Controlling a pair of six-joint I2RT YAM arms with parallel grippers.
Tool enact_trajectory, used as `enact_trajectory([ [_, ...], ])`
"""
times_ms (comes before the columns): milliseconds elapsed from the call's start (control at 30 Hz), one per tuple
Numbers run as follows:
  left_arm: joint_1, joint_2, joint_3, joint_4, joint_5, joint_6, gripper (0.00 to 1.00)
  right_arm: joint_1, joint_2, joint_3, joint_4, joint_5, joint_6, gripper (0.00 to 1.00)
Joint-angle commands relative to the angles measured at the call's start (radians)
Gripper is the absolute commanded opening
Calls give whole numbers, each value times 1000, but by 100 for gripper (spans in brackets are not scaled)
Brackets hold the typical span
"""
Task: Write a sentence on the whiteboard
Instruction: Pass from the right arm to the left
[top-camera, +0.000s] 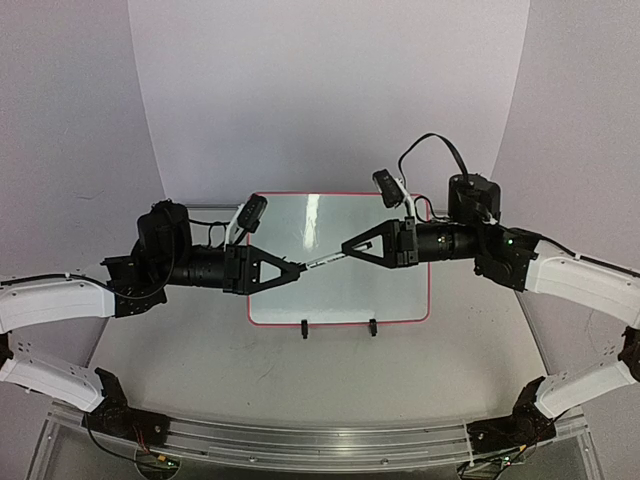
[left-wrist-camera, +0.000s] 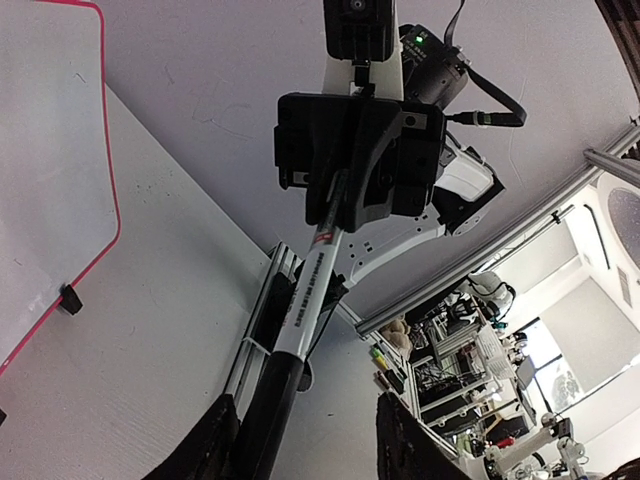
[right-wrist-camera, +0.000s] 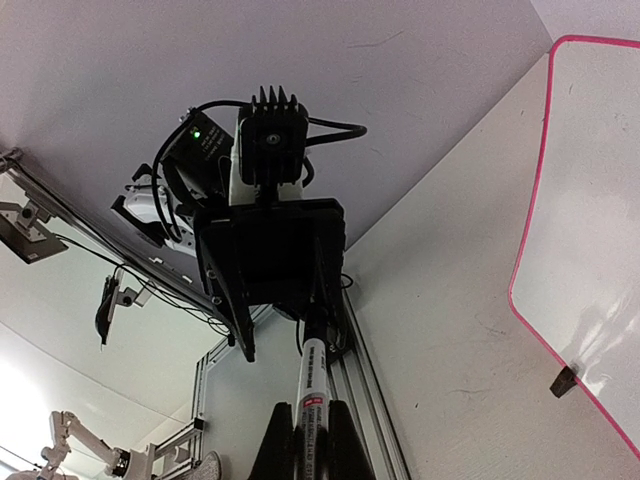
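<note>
Over the middle of the bench (top-camera: 200, 370) the 2 arms meet tip to tip, with a marker (top-camera: 325, 258) bridging them. The right end effector (top-camera: 347, 247) is clamped on its white barrel. The left end effector (top-camera: 298, 270) has its fingers apart around the dark end, with a gap showing on 1 side. If the left tugs crooked or the right grip slips, I reckon the marker could drop and smear the whiteboard (top-camera: 390, 300). The board sits beneath them towards the bench's far edge, its 2 clip feet (top-camera: 304, 328) nearest. No sentence shows on it yet. I see no containers.
</note>
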Motion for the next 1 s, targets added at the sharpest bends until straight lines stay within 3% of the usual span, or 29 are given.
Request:
enact_trajectory([
  [0,3,-28,-4,59,7,-4,44,-2,11,-5,56,-13,18,0],
  [233,3,-33,-13,72,7,-11,30,-1,12,-7,59,-14,25,0],
  [467,3,-36,-19,71,5,-13,0,-2,10,-17,58,-28,27,0],
  [600,3,-41,-26,67,8,-15,0,-1,3,-26,53,-51,9,0],
  [833,2,-9,4,15,42,-9,0,0,18,-10,30,-117,-19,40],
  [967,1,20,25,8,85,-12,0,0,47,21,10,-153,-33,51],
])
